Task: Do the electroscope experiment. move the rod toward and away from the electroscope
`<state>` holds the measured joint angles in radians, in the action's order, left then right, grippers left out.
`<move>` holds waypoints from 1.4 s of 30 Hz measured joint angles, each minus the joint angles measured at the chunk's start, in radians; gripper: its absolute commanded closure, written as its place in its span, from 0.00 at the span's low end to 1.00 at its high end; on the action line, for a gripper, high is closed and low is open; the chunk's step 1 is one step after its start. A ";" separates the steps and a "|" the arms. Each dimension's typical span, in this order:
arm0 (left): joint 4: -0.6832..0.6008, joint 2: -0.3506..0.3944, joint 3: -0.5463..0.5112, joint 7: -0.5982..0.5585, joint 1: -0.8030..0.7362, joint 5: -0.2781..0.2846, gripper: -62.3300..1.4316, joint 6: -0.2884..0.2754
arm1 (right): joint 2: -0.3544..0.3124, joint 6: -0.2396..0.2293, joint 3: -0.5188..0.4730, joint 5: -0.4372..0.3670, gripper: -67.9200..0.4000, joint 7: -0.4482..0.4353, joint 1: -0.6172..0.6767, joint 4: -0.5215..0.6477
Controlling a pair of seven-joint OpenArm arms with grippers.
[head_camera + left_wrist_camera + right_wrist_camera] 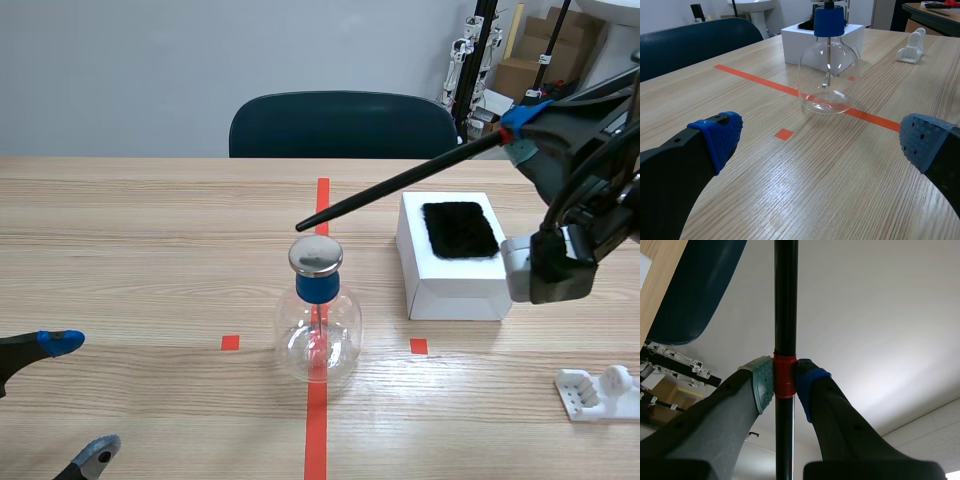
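The electroscope (318, 320) is a clear glass flask with a blue stopper and a round metal cap, standing on the red tape line mid-table. In the left wrist view the flask (829, 75) stands ahead of my open left gripper (825, 145). My right gripper (515, 128), raised at the right, is shut on a long black rod (400, 185) at its red band (785, 377). The rod slopes down to the left and its tip (300, 227) hangs just above and slightly behind the metal cap (316, 256). My left gripper (75, 400) rests low at the table's near left.
A white box (455, 280) topped with a black fur pad (460, 230) stands right of the flask. A small white plastic stand (600, 392) lies at the near right. A dark blue chair (345, 125) is behind the table's far edge.
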<state>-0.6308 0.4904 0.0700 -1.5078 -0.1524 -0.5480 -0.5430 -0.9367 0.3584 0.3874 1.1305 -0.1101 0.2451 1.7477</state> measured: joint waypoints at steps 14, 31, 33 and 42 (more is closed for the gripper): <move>0.000 0.000 0.000 0.000 0.000 0.000 0.00 0.000 | -0.024 0.002 -0.259 -0.320 0.92 0.077 0.259 0.281; 0.000 0.000 0.000 0.000 0.000 0.000 0.00 0.000 | 0.414 0.143 -0.379 -0.292 0.92 -0.195 0.854 0.415; 0.000 0.000 0.000 0.000 0.000 0.000 0.00 0.000 | 0.443 0.142 -0.377 -0.290 0.92 -0.232 0.889 0.402; 0.000 0.000 0.000 0.000 0.000 0.000 0.00 0.000 | 0.479 0.090 -0.374 -0.290 0.92 -0.360 0.903 0.286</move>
<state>-0.6308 0.4904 0.0700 -1.5078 -0.1520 -0.5480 -0.5430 -0.4576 0.4480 0.0132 0.8406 -0.4706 1.1484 2.0335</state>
